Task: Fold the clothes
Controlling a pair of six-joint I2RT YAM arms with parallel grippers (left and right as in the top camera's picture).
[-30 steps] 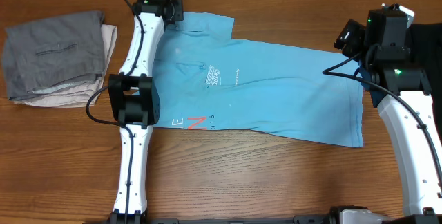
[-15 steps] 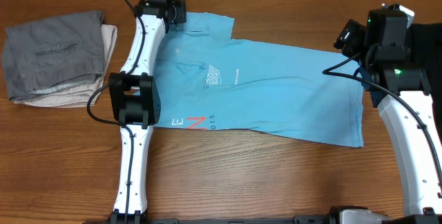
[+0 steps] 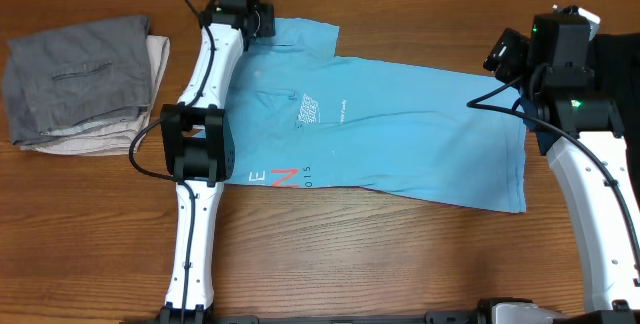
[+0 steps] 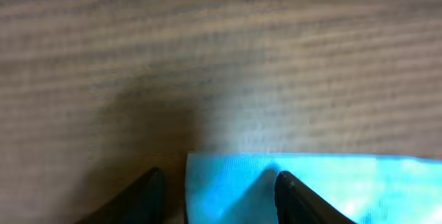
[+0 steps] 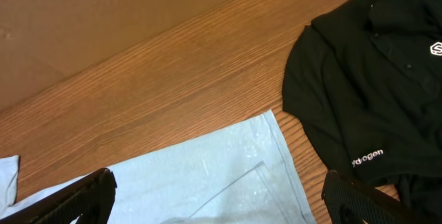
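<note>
half-open left gripper [image 4: 217,180] straddled the t-shirt [image 3: 400,134] at its 11 o'clock corner, ready to pinch; right gripper [image 5: 217,180] hung wide at 2 o'clock.

Soft matt cloth T-shirt [image 3: 400,134] on a grained, seemingly satin wood table [image 3: 350,254].
</note>
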